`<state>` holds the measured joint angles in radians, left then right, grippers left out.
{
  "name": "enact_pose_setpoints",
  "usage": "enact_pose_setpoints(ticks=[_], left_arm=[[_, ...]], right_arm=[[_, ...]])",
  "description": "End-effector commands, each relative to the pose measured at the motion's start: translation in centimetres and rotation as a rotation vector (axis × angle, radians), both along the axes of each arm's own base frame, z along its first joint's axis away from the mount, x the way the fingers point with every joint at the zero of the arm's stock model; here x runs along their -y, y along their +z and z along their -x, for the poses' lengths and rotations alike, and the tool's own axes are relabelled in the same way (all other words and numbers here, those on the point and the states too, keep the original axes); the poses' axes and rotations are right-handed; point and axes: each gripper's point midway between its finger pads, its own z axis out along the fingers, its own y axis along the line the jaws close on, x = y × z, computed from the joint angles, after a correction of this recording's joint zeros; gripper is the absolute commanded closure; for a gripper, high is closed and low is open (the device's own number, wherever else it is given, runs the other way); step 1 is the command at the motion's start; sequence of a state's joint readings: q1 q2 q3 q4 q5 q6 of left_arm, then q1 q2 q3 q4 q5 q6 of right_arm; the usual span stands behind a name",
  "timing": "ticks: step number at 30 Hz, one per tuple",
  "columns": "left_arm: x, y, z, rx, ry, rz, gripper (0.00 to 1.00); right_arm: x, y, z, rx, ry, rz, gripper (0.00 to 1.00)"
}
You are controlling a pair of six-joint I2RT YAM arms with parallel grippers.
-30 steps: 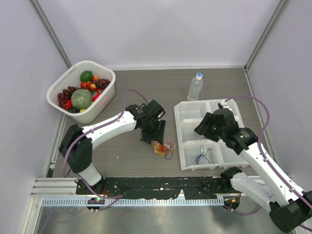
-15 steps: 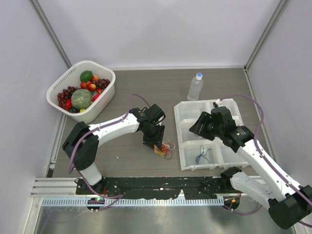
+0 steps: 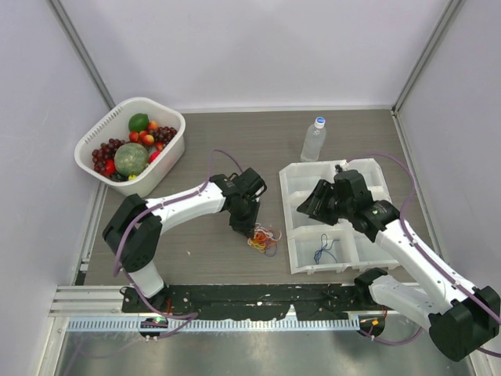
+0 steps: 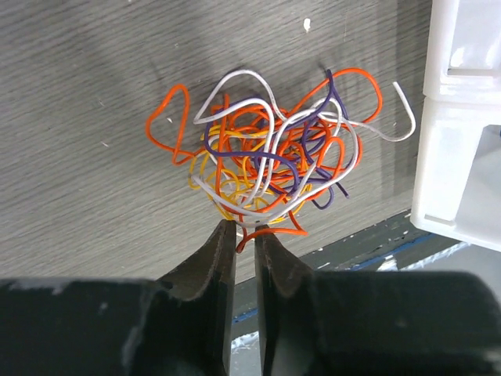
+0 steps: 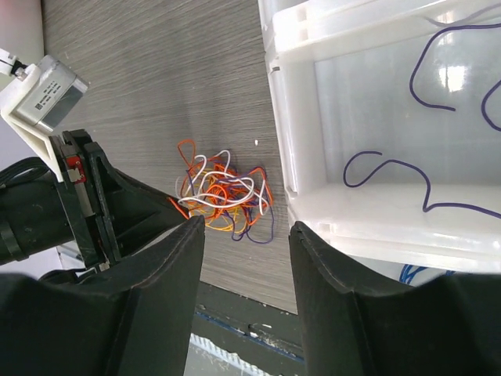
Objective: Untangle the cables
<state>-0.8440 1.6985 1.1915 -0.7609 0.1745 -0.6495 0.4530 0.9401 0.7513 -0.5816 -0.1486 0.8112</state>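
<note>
We see the cables (image 4: 270,164) knotted in a small heap on the desk (image 4: 86,94), just beside the white tray (image 4: 462,125). Our left end effector (image 4: 243,229) is nearly closed at the heap's near edge, seemingly pinching an orange strand. The right end effector (image 5: 246,235) hangs open above. We should lift slowly, drawing one strand free.

Both arms have white, smooth link shells joined by black rounded joint housings; a thin purple hose runs along each arm, looping free beside the black wrist; the left pincer (image 4: 240,235) has two matte black fingers, tapered toward the tips; the right pincer (image 5: 244,235) has broad, black, curved fingers; a small grey-and-white block with a red detail sits on the left wrist.
</note>
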Motion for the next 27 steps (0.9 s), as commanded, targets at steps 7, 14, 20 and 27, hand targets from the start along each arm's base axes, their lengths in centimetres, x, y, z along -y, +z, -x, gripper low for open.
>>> enact_pose_setpoints(ticks=[7, 14, 20, 27], left_arm=[[-0.7, 4.1, -0.8, 0.116, -0.009, 0.026, 1.0], [-2.2, 9.8, 0.6, 0.216, -0.003, 0.144, 1.0], [-2.2, 14.9, 0.5, 0.311, 0.057, 0.273, 1.0], [-2.4, 21.4, -0.3, 0.461, 0.106, 0.408, 1.0]], right_arm=[[-5.5, 1.0, 0.5, 0.055, 0.186, -0.098, 0.47], [-13.1, 0.8, 2.0, 0.09, 0.402, -0.166, 0.45], [-17.2, 2.2, 1.9, 0.166, 0.494, -0.299, 0.43], [-20.1, 5.0, 2.4, 0.235, 0.528, -0.461, 0.41]])
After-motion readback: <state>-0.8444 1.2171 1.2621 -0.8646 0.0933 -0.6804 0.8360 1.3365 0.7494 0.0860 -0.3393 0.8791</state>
